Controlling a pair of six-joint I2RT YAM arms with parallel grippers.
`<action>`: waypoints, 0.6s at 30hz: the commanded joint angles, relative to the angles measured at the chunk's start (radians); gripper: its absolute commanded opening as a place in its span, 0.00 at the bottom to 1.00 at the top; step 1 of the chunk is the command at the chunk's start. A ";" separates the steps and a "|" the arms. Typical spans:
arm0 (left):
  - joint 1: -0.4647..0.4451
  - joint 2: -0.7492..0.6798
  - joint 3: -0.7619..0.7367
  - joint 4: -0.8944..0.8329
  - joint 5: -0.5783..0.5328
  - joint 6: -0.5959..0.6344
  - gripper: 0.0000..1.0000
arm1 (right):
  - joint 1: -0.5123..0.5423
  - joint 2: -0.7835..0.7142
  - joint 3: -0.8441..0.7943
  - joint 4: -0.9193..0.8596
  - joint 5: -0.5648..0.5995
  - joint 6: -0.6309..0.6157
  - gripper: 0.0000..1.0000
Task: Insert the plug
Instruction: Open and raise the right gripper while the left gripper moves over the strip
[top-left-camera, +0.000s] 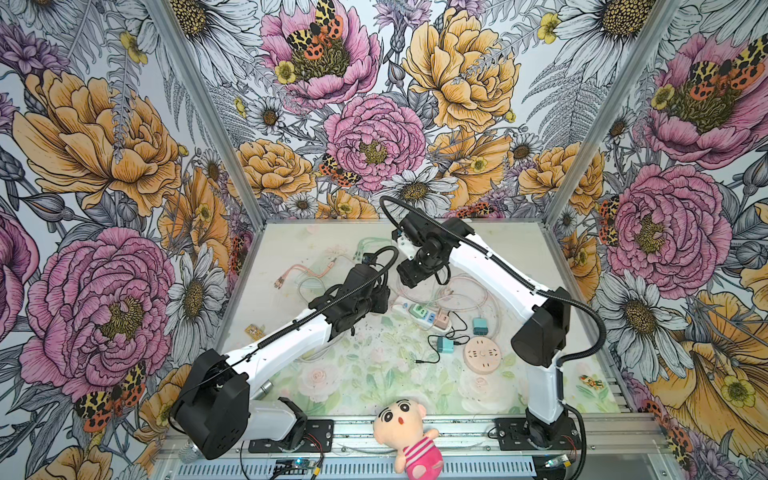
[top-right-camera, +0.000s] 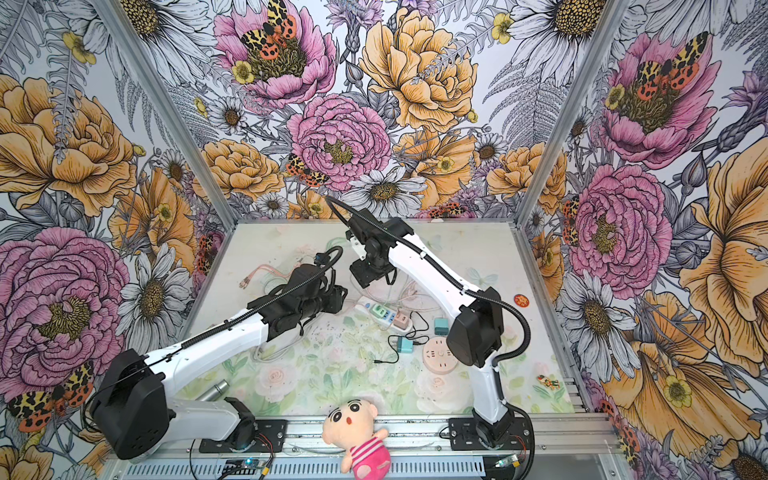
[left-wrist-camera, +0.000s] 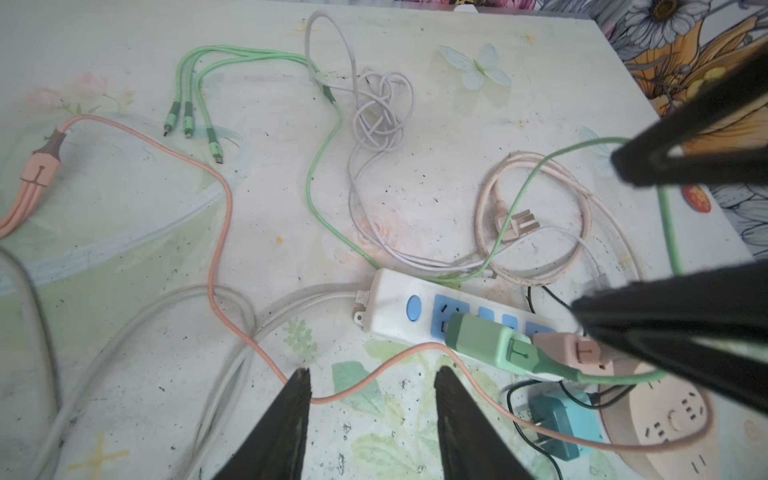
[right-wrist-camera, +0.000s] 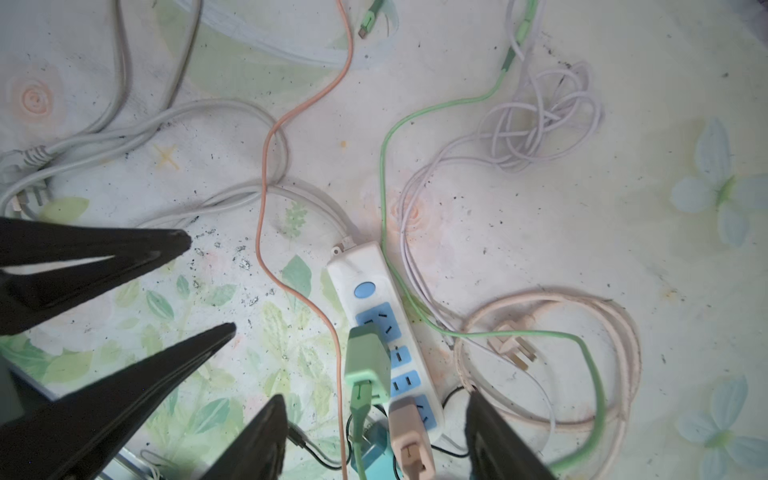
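If gripping the green plug (right-wrist-camera: 368, 361) — likely light, hard, slick — pinch its flat sides with left gripper (left-wrist-camera: 374, 370) or right gripper (right-wrist-camera: 376, 397), both gaping empty.

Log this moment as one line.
left hand open, empty | right hand open, empty | green plug in power strip | pink plug beside it

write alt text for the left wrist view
A white power strip lies among loose cables on a floral table, with a green adapter and a beige adapter plugged into it. The left tool and right tool hover open and empty nearby.
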 joint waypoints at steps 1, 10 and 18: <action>-0.101 0.042 0.038 -0.007 -0.171 0.126 0.51 | -0.037 -0.155 -0.116 0.130 -0.016 0.051 0.75; -0.196 0.216 0.114 0.038 -0.171 0.178 0.57 | -0.242 -0.469 -0.528 0.338 -0.056 0.152 0.78; -0.221 0.238 0.088 0.069 -0.118 0.198 0.63 | -0.326 -0.537 -0.648 0.375 -0.088 0.162 0.79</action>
